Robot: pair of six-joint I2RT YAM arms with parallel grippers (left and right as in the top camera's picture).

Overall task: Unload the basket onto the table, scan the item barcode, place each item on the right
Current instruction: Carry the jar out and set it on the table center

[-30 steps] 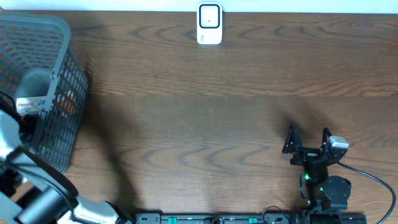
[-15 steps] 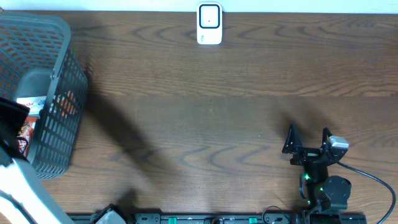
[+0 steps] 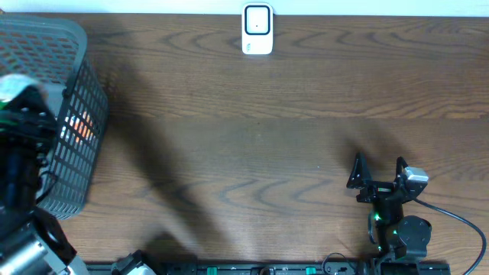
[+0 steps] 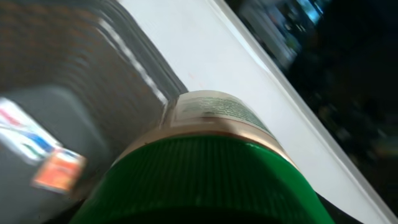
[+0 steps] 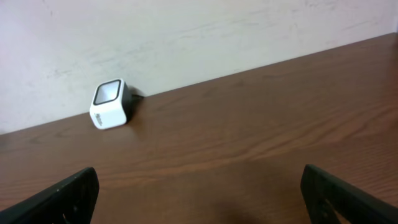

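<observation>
Left end effector (image 3: 21,103) is hovering over the grey mesh basket (image 3: 79,114) at the upper left of the overhead view, blurred. It is gripping a green-lidded jar (image 4: 205,158) with a pale label, jaws about half-spread around it; the fingers themselves are hidden in the wrist view. Right end effector (image 3: 377,171) is held still at lower right above the wooden counter (image 3: 267,153), jaws spread wide, holding nothing. White barcode scanner (image 3: 257,29) is sitting at top centre, well apart from both.

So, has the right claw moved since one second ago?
No. The right claw stays in the same place, below and right of the white scanner.
</observation>
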